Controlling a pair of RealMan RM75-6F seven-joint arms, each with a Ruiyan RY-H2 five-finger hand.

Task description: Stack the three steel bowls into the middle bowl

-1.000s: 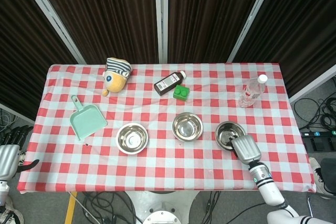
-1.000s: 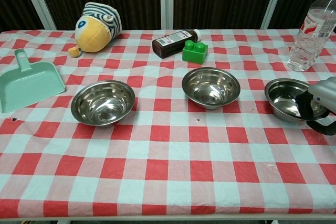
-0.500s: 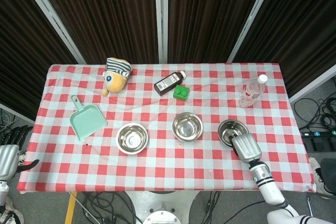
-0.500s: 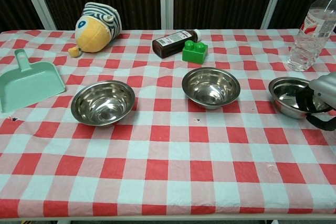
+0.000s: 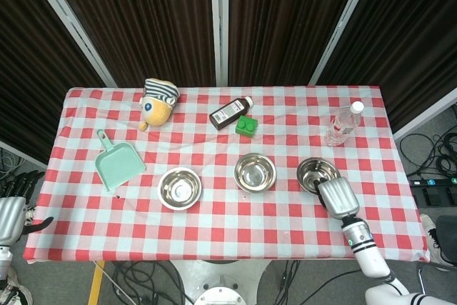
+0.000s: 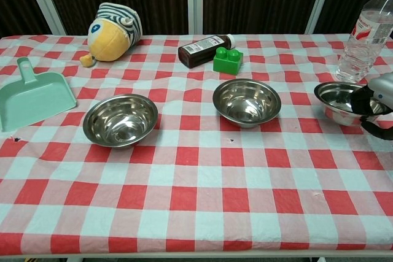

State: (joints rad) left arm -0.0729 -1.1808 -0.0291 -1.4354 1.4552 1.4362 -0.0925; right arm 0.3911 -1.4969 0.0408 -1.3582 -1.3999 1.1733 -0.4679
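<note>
Round polished steel bowl (image 6: 339, 102): judged light, rigid, slippery, thin-walled; right hand (image 6: 376, 104) pinches its near rim, fingers (image 6: 359, 100) hooked inside, the best purchase.

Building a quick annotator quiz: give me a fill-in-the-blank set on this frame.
1. The right hand grips the rim of the ____ steel bowl.
2. The green block sits beside the lying ____ bottle.
3. The mint dustpan lies on the table's ____ side.
4. The middle bowl holds ____ bowls.

Missing: right; brown; left; no
</note>
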